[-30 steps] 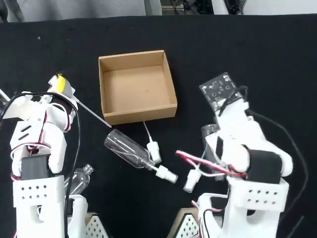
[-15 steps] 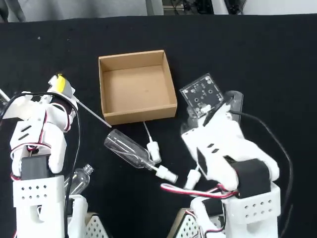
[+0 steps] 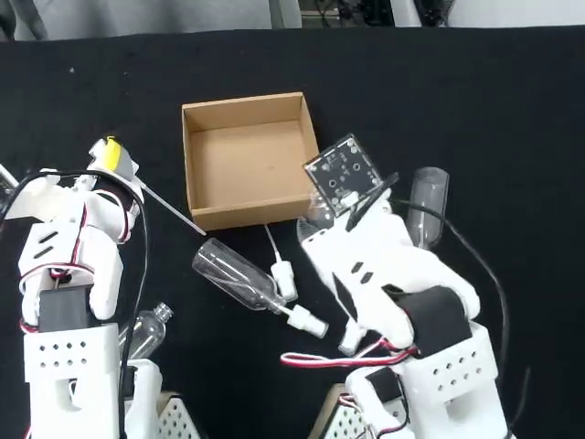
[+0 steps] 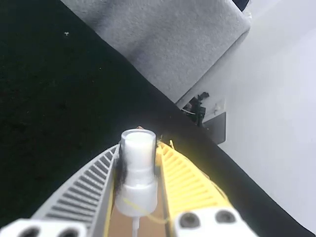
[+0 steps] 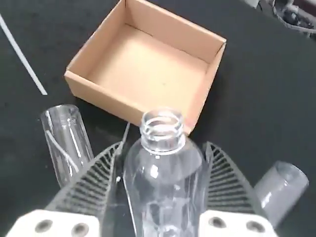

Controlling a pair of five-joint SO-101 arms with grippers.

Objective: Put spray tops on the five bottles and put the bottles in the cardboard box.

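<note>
Two parts are in hand for the capping step. My left gripper (image 4: 139,150) is closed snugly on a spray top (image 4: 138,173), its dip tube trailing. My right gripper (image 5: 163,145) clamps an uncapped clear bottle (image 5: 160,170), neck open, near the front corner of the cardboard box (image 3: 249,218). Next, I judge, the tube must be aligned with that neck and threaded in.

a robotics lab: a black-clothed table (image 3: 475,101) carrying the left arm (image 3: 73,247) and right arm (image 3: 402,283).
</note>
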